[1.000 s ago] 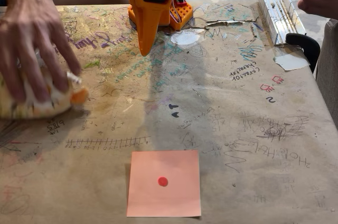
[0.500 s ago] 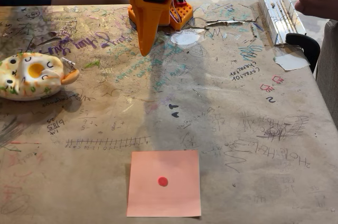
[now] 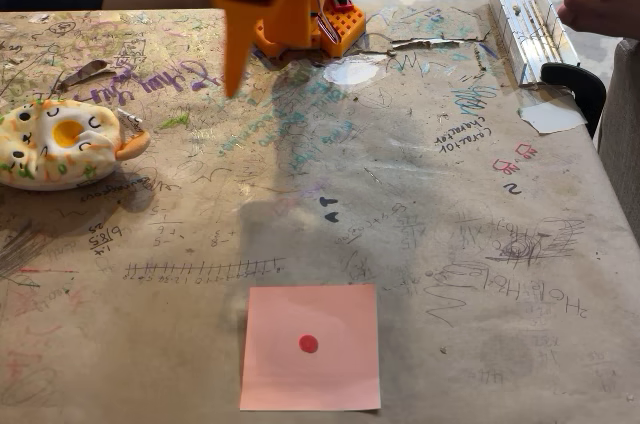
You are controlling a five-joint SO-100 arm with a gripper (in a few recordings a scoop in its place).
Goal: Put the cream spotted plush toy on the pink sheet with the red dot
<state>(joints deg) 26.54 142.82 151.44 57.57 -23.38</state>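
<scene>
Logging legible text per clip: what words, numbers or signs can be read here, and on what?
"2": black digit on the table paper, at the right beside small red doodles.
Purple cursive, top left of the paper: upside down, not readable.
Black handwriting and a row of tick marks elsewhere on the paper: "character" at the upper right, the rest mostly too small or scrawled to read.
Sheet: a red dot, no text.
Plush: a drawn face, no text.

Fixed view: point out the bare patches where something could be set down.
Free: the wide stretch between the plush toy and the pink sheet, and everything right of the sheet. Crowded: the far edge, with the arm's hand, metal bracket and black clamp.
</scene>
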